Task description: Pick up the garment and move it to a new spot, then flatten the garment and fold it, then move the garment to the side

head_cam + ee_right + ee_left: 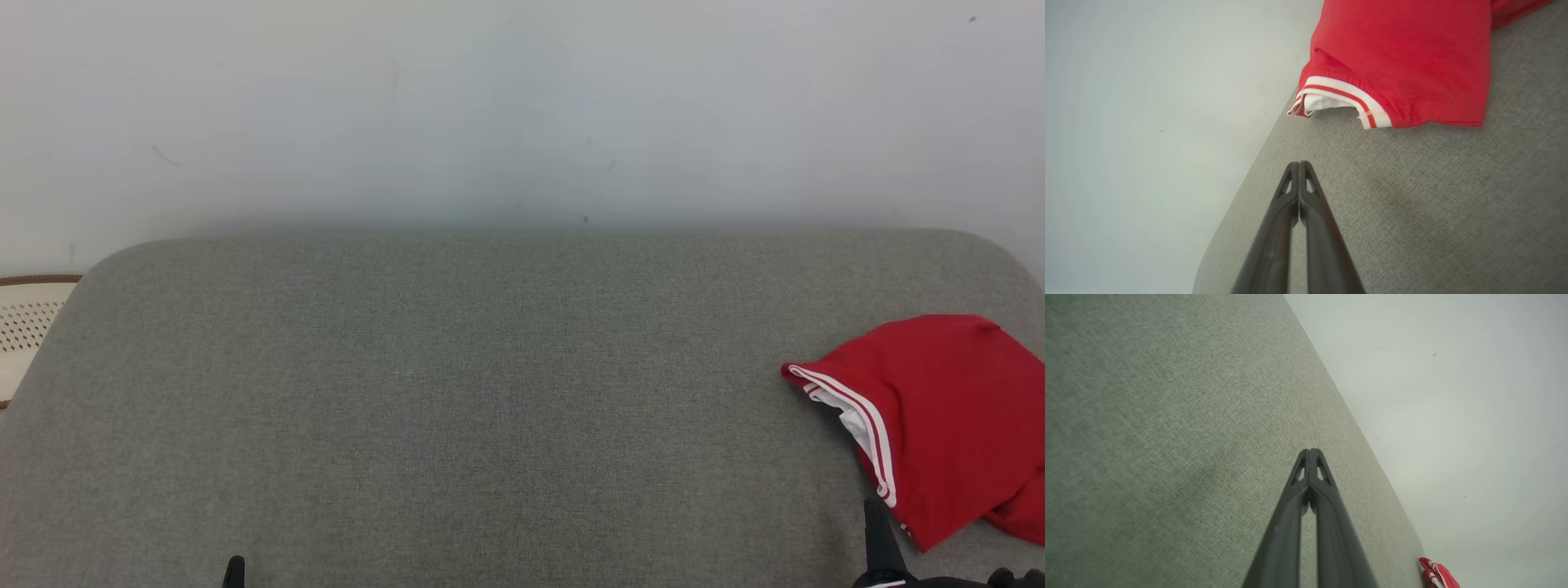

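Noted grey fabric-covered desk (457,392), far corners rounded. Carries one red garment (947,408) at right end (white-striped hem turned toward centre, white inner layer showing). Lies rumpled, resting directly on the fabric, close to right edge.

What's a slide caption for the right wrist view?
Right gripper, fingers shut and empty, poised over the grey cushion just short of the red garment.

Red garment with white striped trim (947,408): one, right side of frame.
Grey woven-fabric padded surface (457,392): one.
Dark long-fingered grippers: two; left gripper (234,569) lower left, right gripper (873,516) lower right.
Cream perforated object with brown rim (24,327): one, left edge.
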